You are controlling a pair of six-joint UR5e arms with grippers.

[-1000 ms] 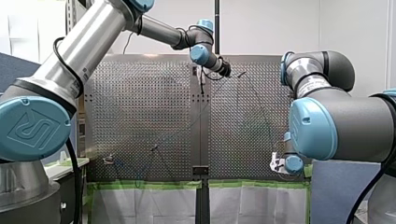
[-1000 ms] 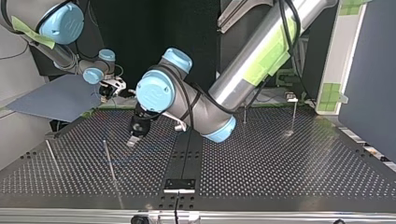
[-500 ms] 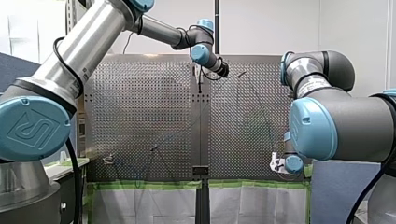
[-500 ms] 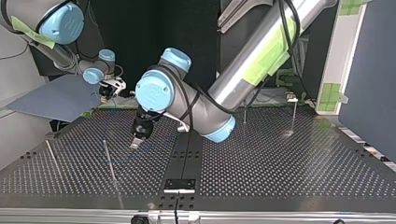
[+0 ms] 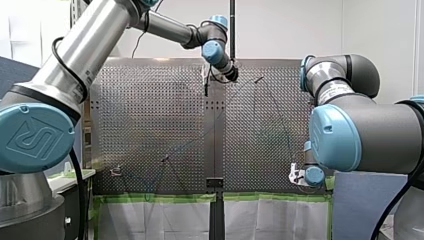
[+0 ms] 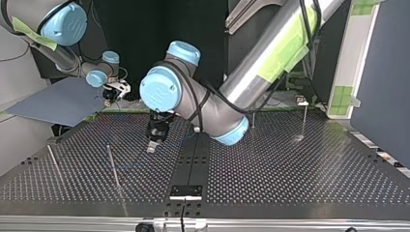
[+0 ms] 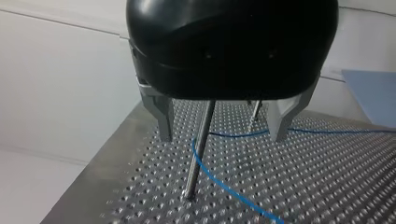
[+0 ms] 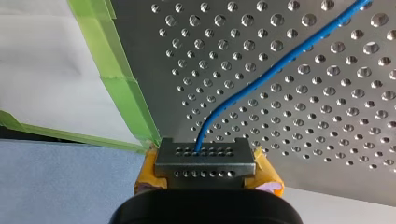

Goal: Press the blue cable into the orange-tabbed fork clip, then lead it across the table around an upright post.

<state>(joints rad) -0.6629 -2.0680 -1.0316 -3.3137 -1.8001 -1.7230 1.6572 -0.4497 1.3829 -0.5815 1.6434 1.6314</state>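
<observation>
In the left wrist view my left gripper [image 7: 222, 135] is open, its metal fingers [image 7: 161, 117] spread wide above the perforated table. An upright post [image 7: 198, 149] stands ahead of it, in line with the gap between the fingers. The blue cable [image 7: 219, 179] bends around the post and lies loose on the plate. In the top view my left gripper [image 6: 152, 145] hangs near a thin post [image 6: 112, 164]. My right gripper [image 8: 205, 161], with yellow pads, is shut on the blue cable [image 8: 261, 74] at the table's taped edge. A small clip [image 5: 116, 171] sits at the front view's lower left.
More upright posts stand on the table in the top view: one [image 6: 53, 162] at the left, two [image 6: 303, 118] [image 6: 252, 118] at the back right. Green tape [image 8: 121, 79] lines the table's edge. A blue panel [image 6: 58, 104] lies beside my right gripper [image 6: 110, 94].
My left gripper has moved toward the top view's right, away from the thin post, and toward the front view's left. My right arm has not moved.
</observation>
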